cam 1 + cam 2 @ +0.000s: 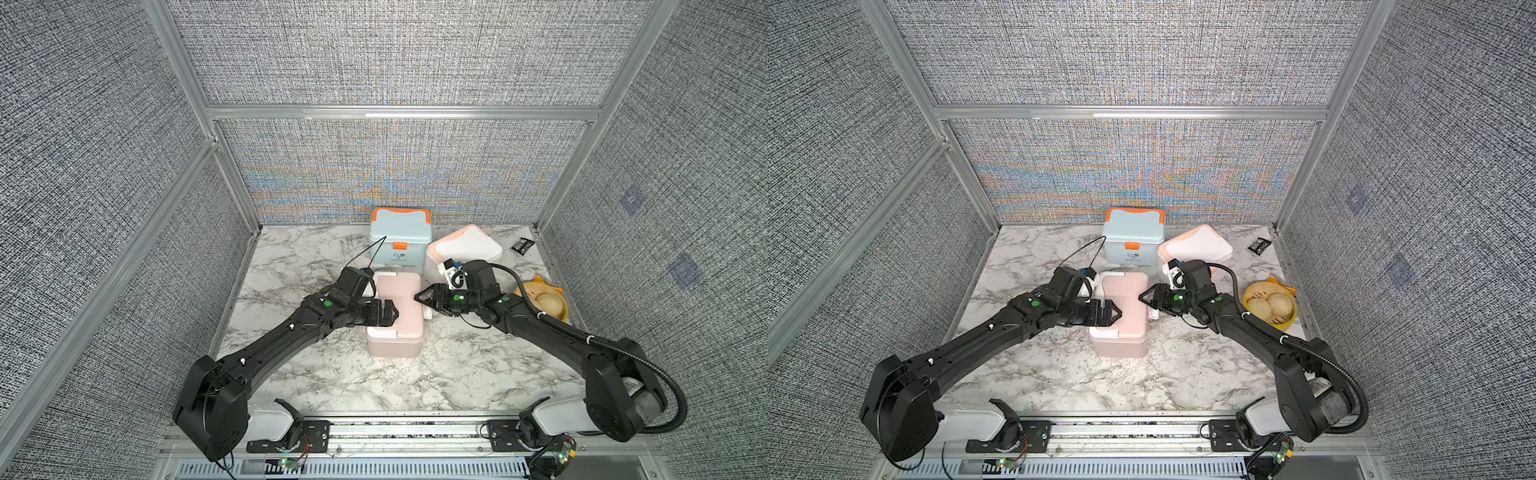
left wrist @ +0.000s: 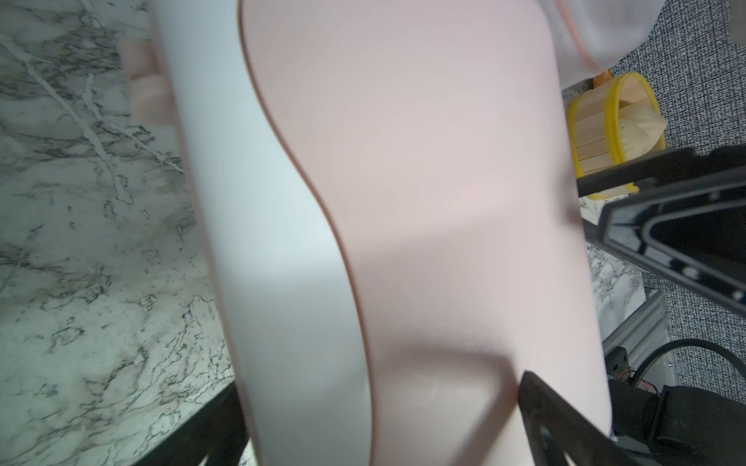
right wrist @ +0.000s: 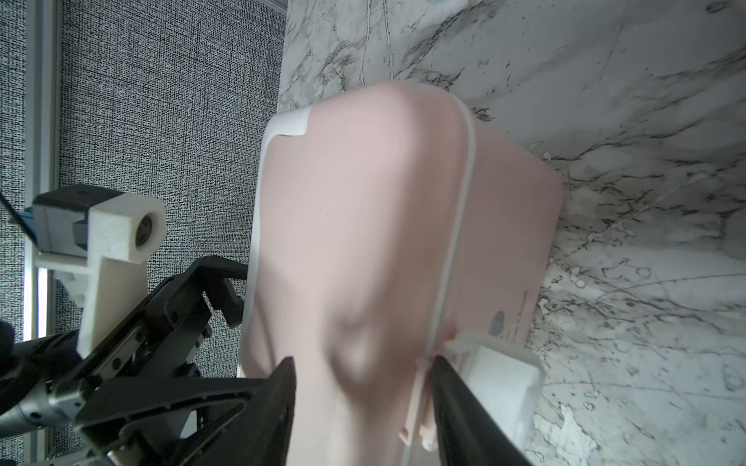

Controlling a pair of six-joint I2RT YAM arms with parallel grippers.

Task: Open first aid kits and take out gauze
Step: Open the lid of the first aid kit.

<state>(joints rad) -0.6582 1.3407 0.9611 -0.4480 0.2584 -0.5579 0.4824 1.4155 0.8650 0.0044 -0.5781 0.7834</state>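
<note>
The pink box (image 1: 401, 291) sits in the middle of the table (image 1: 316, 382), lid shut. Its long side runs from near to far. The two arms reach in from each side, so the box is between them.

The left pincer (image 1: 390, 316) is at the left edge of the lid, over the white handle (image 2: 262, 242) that lies flat there. Its jaws are spread wide and hold nothing.

The right pincer (image 1: 423, 303) is at the right edge, and that is the side that counts. The white latch (image 3: 500, 371) is on the right face of the box, just below this pincer. In the right wrist view one finger is over the pink lid and the other is down by the latch. The jaws are partly spread. I cannot tell if they squeeze anything yet.

I think the right arm is the one to flip the latch, since it is nearest, while the left arm can steady the box or lift the lid.

The pink box is smooth plastic with round corners, a bit shiny, so it may slide on the slick marble top.

Far behind it stands the blue box (image 1: 401, 237) with orange trim, also shut. To the right of that, the white box (image 1: 463, 249) sits tilted.

No gauze shows anywhere; it is likely inside the boxes.

A yellow basket (image 1: 1292, 320) of buns is at the right.
</note>
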